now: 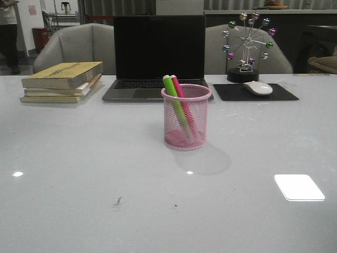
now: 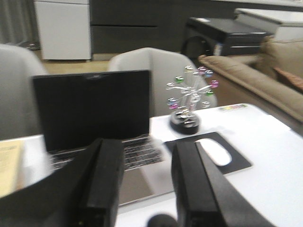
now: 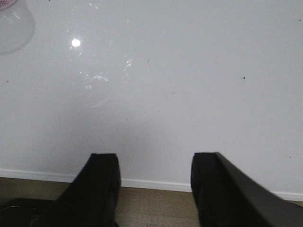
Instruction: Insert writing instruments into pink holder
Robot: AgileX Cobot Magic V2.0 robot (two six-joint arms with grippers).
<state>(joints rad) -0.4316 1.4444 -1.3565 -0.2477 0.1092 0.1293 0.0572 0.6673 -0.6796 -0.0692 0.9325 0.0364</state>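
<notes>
While both fingers gape empty, 2 markers stand in pink holder, close together.

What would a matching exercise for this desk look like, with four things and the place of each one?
Things:
1. markers
2. mouse
3. books
4. laptop

Places:
A. on the black pad, right of the laptop
B. stacked at the far left of the table
C. directly behind the cup
D. inside the pink cup

Pairs: 1-D, 2-A, 3-B, 4-C
</notes>
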